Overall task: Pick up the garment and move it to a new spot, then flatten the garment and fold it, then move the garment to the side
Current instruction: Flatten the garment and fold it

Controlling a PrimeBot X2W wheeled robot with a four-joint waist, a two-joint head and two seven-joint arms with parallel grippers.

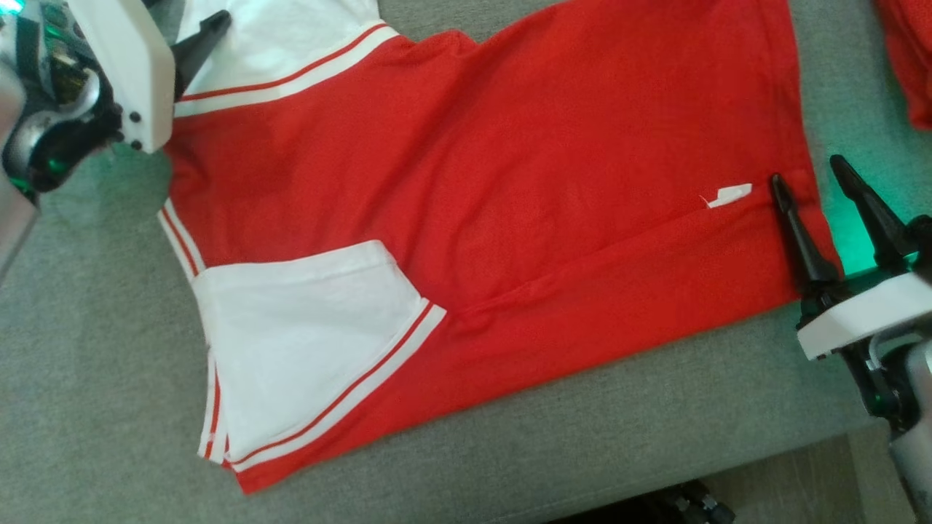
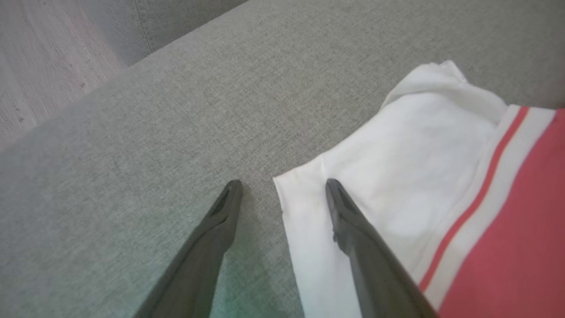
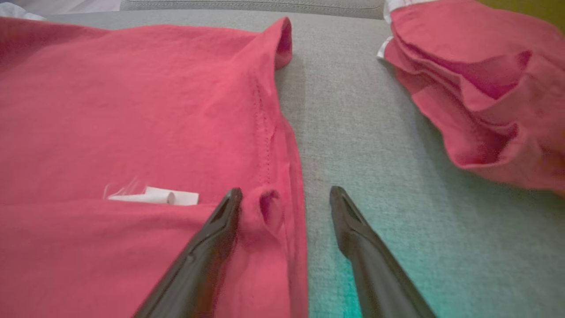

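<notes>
A red garment [image 1: 510, 145] with white, red-striped sleeves lies partly folded on the grey cushion [image 1: 95, 327]. One sleeve [image 1: 306, 342] lies at the near left and the other [image 1: 277, 44] at the far left. My left gripper [image 2: 282, 185] is open at the far sleeve's [image 2: 419, 145] corner, one finger over the white cloth and one over the cushion. My right gripper [image 1: 808, 171] is open astride the garment's red hem [image 3: 273, 132]. Its left finger rests on the cloth near a small white tag [image 3: 167, 196]; its right finger is over bare cushion. Neither gripper holds anything.
Another red garment [image 1: 906, 58] lies bunched at the far right, also in the right wrist view [image 3: 485, 88]. The cushion's front edge runs along the bottom right, with wooden floor [image 1: 801, 473] below it. Floor [image 2: 44, 66] also lies beyond the cushion's left side.
</notes>
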